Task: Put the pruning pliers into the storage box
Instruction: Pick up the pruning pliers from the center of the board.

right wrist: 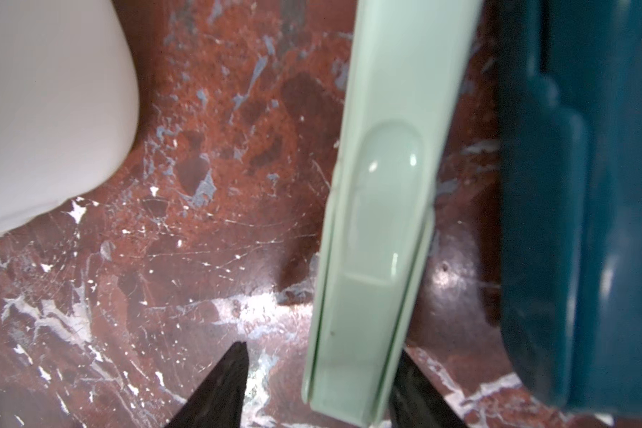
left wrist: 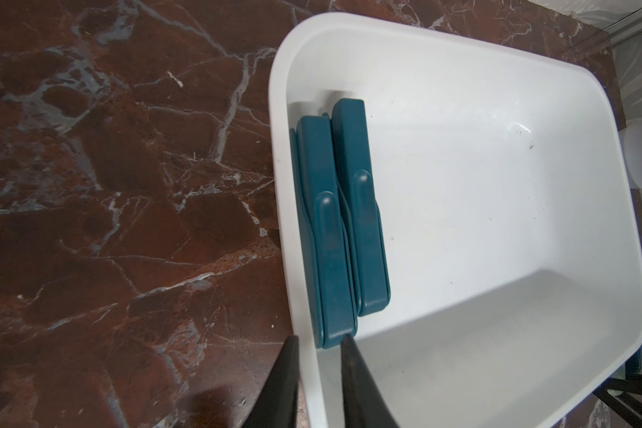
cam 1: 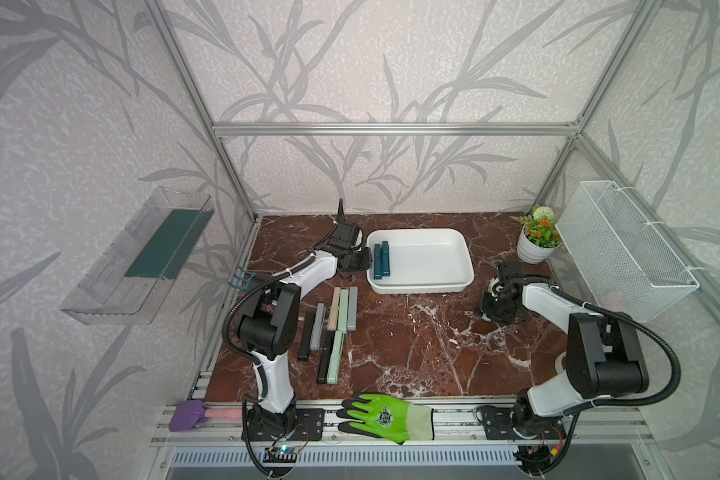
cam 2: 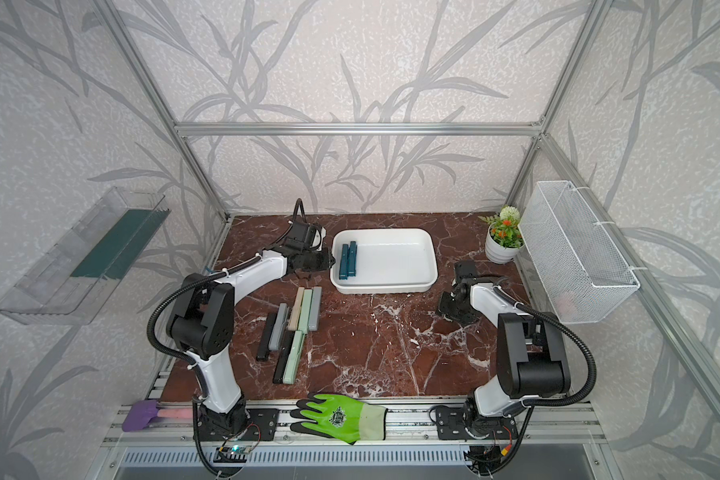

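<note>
Two dark teal pruning pliers (left wrist: pixel 364 241) lie side by side in the storage box (cam 1: pixel 425 287), against the wall on your left arm's side. Your left gripper (left wrist: pixel 319 338) sits narrow over that rim; you cannot tell whether it pinches it. Other loose pliers (cam 1: pixel 341 309) lie on the table (cam 1: pixel 412 353). Your right gripper (right wrist: pixel 323 348) stands parted around the pale green pliers (right wrist: pixel 382 185), with one finger clear of them.

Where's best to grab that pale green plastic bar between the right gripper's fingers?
Probably across its narrow width near the middle, from above. The pale green bar lies flat on the marble table with both long sides free; a gap separates it from the dark teal bar.
</note>
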### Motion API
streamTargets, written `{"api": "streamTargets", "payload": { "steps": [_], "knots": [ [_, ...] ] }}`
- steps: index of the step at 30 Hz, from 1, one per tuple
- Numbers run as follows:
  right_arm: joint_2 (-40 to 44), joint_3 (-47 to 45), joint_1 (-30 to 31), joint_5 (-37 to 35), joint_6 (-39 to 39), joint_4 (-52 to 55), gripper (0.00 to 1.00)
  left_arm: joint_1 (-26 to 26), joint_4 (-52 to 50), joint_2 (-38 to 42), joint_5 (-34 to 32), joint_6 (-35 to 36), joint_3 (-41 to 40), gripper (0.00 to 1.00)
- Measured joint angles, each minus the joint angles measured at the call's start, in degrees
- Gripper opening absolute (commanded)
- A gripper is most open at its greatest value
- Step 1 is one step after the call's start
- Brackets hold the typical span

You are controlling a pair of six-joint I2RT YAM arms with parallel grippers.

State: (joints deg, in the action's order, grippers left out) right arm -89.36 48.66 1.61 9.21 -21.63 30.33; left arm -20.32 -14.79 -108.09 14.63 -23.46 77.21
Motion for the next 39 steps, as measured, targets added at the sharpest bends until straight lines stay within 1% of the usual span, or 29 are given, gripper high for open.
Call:
{"api": "streamTargets", "payload": {
  "steps": [8, 12, 20, 25, 32, 36, 39],
  "knots": [
    [-5.79, 6.64, 0.02, -6.29, 0.09, 1.92, 0.56, 0.00, -0.02, 0.00, -0.04, 0.44, 0.00, 0.22],
    [-7.37, 8.61, 0.02, -8.00, 0.24, 2.36, 0.49, 0.00, -0.11, 0.00, -0.22, 0.59, 0.00, 0.23],
    [-7.74, 8.74, 0.83, -10.29, 0.52, 3.32, 0.32, 0.00, -0.20, 0.00, -0.59, 0.81, 0.00, 0.23],
    [-7.65, 8.74, 1.62, -11.32, 0.72, 3.98, 0.23, 0.00, -0.20, 0.00, -0.61, 0.81, 0.00, 0.23],
    [-6.29, 8.83, 3.26, -12.46, 1.79, 7.19, 0.20, 0.00, -0.20, 0.02, -0.63, 0.81, 0.00, 0.22],
    [-2.38, 9.22, 4.68, -12.87, 2.03, 10.36, 0.20, 0.00, -0.17, 0.00, -0.66, 0.81, 0.00, 0.22],
    [1.51, 11.61, 6.01, -13.09, 2.27, 13.09, 0.20, 0.00, -0.20, 0.00, -0.74, 0.81, 0.00, 0.22]
  ]
}}
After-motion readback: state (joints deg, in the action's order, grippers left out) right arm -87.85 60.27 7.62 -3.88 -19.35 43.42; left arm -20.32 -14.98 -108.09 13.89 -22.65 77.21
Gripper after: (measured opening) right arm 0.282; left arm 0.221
